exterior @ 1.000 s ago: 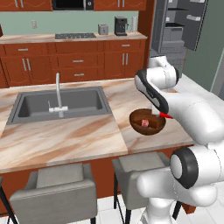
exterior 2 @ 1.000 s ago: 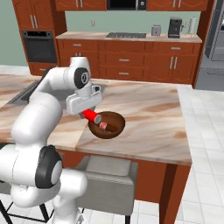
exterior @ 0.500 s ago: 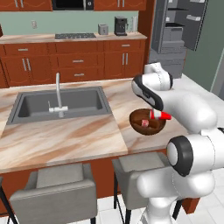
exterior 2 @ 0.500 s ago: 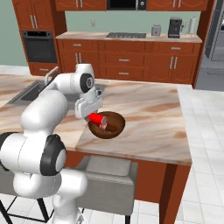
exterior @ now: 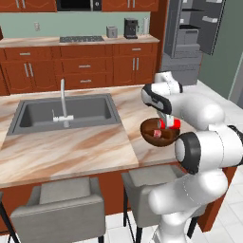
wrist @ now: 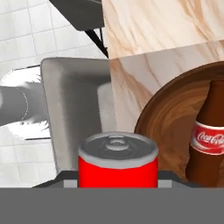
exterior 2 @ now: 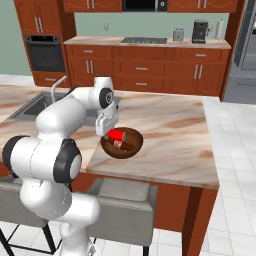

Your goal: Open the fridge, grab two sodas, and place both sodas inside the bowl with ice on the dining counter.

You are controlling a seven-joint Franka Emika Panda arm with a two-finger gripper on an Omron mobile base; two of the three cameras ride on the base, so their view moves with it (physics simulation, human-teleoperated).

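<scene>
White arm's two-finger gripper [exterior 2: 111, 134] is clamped on a small red cylindrical can w/ silvery top [exterior 2: 117, 136], held on its side just above the near-left rim of the round dark-brown wooden bowl [exterior 2: 131, 149]. Bowl sits on the beige-pink marbled stone dining counter [exterior 2: 175, 130], near its front edge. In the hand view the can [wrist: 117, 161] sits between the fingers, and a brown cola bottle w/ red label [wrist: 211, 135] lies inside the bowl [wrist: 168, 117]; second red can prob. not among the contents, hard to tell. Grey stool [exterior: 154, 180] stands below the counter edge under the bowl. Grey sink [exterior: 61, 113] w/ tall faucet [exterior: 63, 102] is well left of the bowl. Grey fridge [exterior: 190, 33] stands open behind, white door bins showing.
</scene>
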